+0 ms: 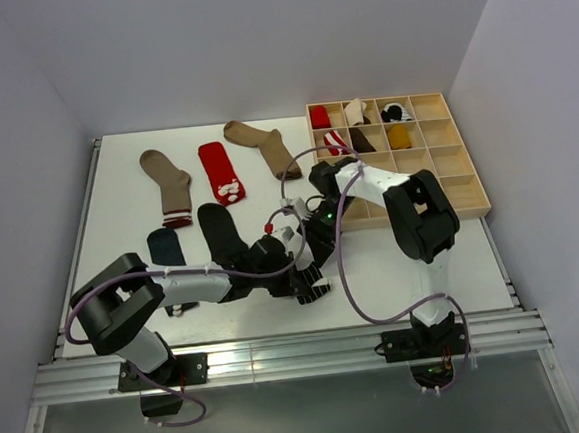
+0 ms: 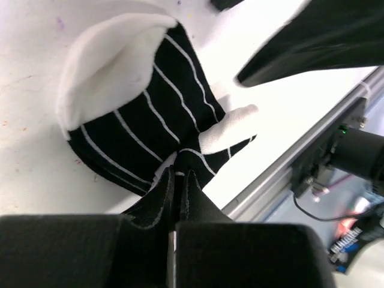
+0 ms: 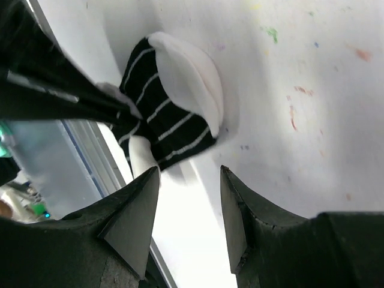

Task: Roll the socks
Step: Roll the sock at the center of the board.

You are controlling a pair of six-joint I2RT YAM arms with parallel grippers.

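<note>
The black sock with thin white stripes and a white toe (image 2: 138, 114) lies bunched on the white table near its front edge. My left gripper (image 2: 180, 174) is shut on the sock's near edge, with fabric pinched between the fingers. In the right wrist view the same striped sock (image 3: 171, 117) lies just beyond my right gripper (image 3: 189, 174), which stands open above bare table with nothing between its fingers. From above, the left gripper (image 1: 300, 279) and right gripper (image 1: 314, 253) meet at the striped sock (image 1: 316, 291). The plain black sock (image 1: 221, 237) lies flat behind the left arm.
A navy sock (image 1: 167, 248), a tan sock (image 1: 170, 186), a red sock (image 1: 223, 172) and another tan sock (image 1: 262, 146) lie across the back left. A wooden compartment box (image 1: 455, 153) with rolled socks stands at the back right. The table's metal front rail (image 1: 280, 356) is close.
</note>
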